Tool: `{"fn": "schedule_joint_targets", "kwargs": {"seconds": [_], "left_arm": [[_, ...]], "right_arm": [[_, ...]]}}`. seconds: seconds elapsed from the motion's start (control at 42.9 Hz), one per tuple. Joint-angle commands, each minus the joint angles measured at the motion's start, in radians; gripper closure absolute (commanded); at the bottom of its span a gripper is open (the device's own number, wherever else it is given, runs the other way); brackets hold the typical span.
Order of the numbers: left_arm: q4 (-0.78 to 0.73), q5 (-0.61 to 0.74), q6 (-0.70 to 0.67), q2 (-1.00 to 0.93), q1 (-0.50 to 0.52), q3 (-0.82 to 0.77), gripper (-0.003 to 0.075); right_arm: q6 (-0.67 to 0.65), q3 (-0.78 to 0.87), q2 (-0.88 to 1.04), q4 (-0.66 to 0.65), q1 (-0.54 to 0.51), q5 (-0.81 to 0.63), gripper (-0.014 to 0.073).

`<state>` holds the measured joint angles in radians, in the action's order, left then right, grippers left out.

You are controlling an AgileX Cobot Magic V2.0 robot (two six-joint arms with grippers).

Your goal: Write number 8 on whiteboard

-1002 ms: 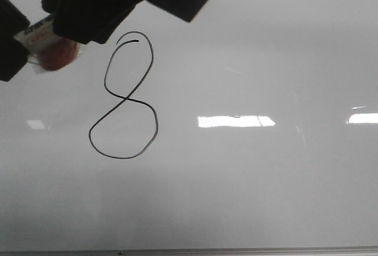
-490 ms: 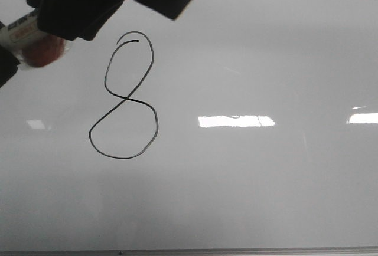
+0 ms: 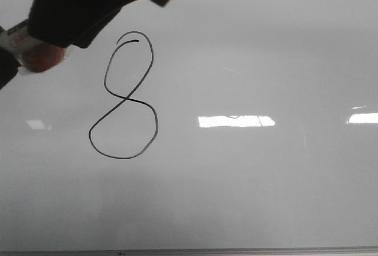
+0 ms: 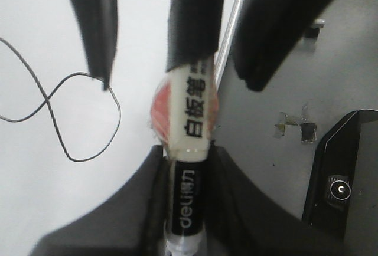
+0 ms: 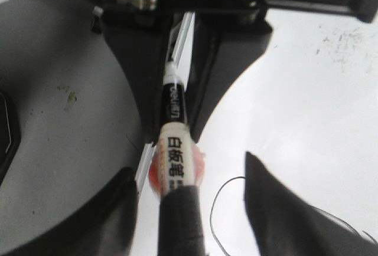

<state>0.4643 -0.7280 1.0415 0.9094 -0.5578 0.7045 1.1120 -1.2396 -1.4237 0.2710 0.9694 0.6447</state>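
Note:
The number 8 is a thin black line on the left half of the whiteboard. Part of its loops shows in the left wrist view. My left gripper is shut on a black-and-white marker that has a red-orange blob round its middle. My right gripper is open, one finger on each side of the marker's dark cap end, apart from it. In the front view both grippers form a dark mass up and left of the 8.
Bright rectangular glare patches lie on the board's right half. A thin grey bottom edge runs along the front. Beside the board's metal side rail lies a grey surface with a dark device.
The dark grippers and the marker have drifted to the left, away from the 8. The drawn line is unchanged.

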Motion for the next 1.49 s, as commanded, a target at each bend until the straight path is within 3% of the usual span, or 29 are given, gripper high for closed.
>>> {"fn": "schedule_joint_targets", "kwargs": {"seconds": [0.0,0.163,0.303,0.42,0.583,0.699,0.886,0.979,1.235,1.469], "left_arm": [[0.030,0.042,-0.046,-0.006,-0.007,0.035,0.0717],[0.017,0.057,-0.182,-0.006,-0.004,0.035,0.0717],[0.005,0.113,-0.393,-0.006,0.048,0.035,0.0717],[-0.049,0.179,-0.621,-0.006,0.166,0.035,0.0717],[-0.060,0.245,-0.664,-0.006,0.397,-0.008,0.0717],[-0.046,0.351,-0.664,-0.006,0.523,-0.082,0.0718],[0.007,0.537,-0.664,0.002,0.546,-0.189,0.0741],[0.027,0.578,-0.664,0.049,0.546,-0.204,0.0741],[0.029,0.824,-0.664,0.268,0.546,-0.198,0.0741],[0.027,0.863,-0.664,0.393,0.544,-0.130,0.0741]], "right_arm": [[-0.040,-0.032,0.075,0.019,-0.003,-0.044,0.0114],[-0.158,-0.019,0.170,0.019,-0.086,0.017,0.0125],[-0.307,0.085,0.285,0.023,-0.273,-0.022,0.0161],[-0.442,0.261,0.408,0.052,-0.440,-0.135,0.0162],[-0.633,0.544,0.635,0.135,-0.665,-0.276,0.0176],[-0.679,0.724,0.794,0.178,-0.782,-0.309,0.0342],[-0.679,0.821,0.896,0.186,-0.807,-0.310,0.0573],[-0.679,0.827,0.907,0.186,-0.807,-0.313,0.0640],[-0.679,0.827,0.907,0.186,-0.807,-0.313,0.0663],[-0.679,0.827,0.907,0.186,-0.807,-0.313,0.0663]]}}
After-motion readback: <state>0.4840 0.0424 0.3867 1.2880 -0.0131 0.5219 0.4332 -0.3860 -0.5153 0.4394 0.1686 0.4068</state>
